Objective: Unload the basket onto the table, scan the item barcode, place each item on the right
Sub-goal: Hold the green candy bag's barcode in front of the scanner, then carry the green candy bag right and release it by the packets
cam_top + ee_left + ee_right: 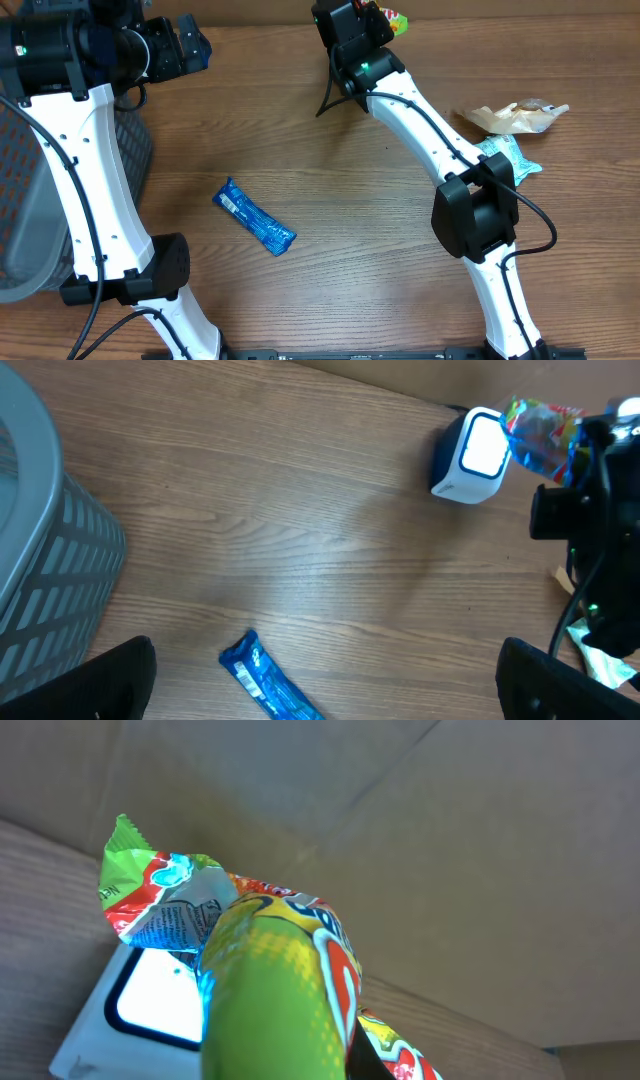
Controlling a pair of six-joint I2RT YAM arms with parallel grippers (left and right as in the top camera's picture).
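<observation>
A green, red and yellow snack packet (270,970) is clamped in my right gripper (380,22), which is shut on it at the back of the table. The packet (540,432) hangs just above and in front of the white and blue barcode scanner (468,458). The scanner's lit window (155,998) glows right behind the packet's crimped end. The packet hides the right fingers in the right wrist view. My left gripper (335,685) is open wide at the far left, high over the table with nothing between its fingers (115,680).
A blue wrapped bar (255,217) lies flat at centre left, below the left gripper. A grey slatted basket (25,200) stands at the left edge. A tan packet (515,117) and a teal packet (512,155) lie at the right. A cardboard wall (450,840) backs the scanner.
</observation>
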